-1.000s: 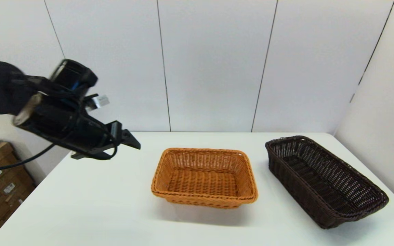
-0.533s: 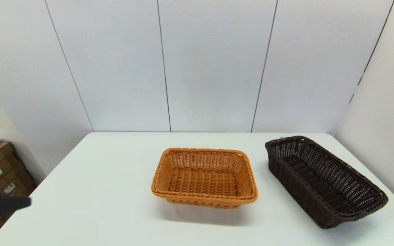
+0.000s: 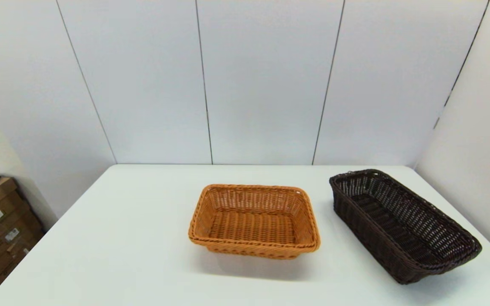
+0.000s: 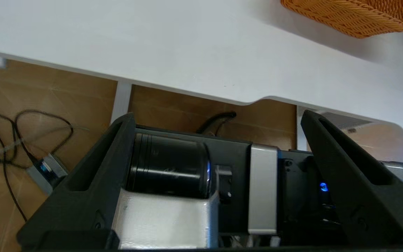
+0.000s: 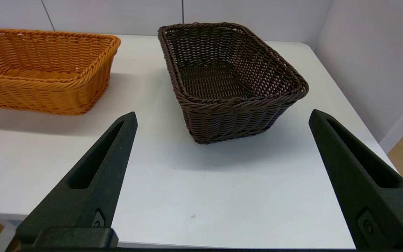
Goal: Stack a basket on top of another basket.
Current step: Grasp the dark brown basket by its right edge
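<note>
Unlabelled dark basket (image 3: pixel 402 223), orange basket (image 3: pixel 253 221)

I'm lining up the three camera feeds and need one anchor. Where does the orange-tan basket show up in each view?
Head view: orange-tan basket at table centre, apart from the dark brown basket on its right.
Left wrist view: only a strip of its woven side at the top right corner.
Right wrist view: upper left, cut by the picture's edge.
Shared landmark: the white table it stands on shows in all three.
</note>
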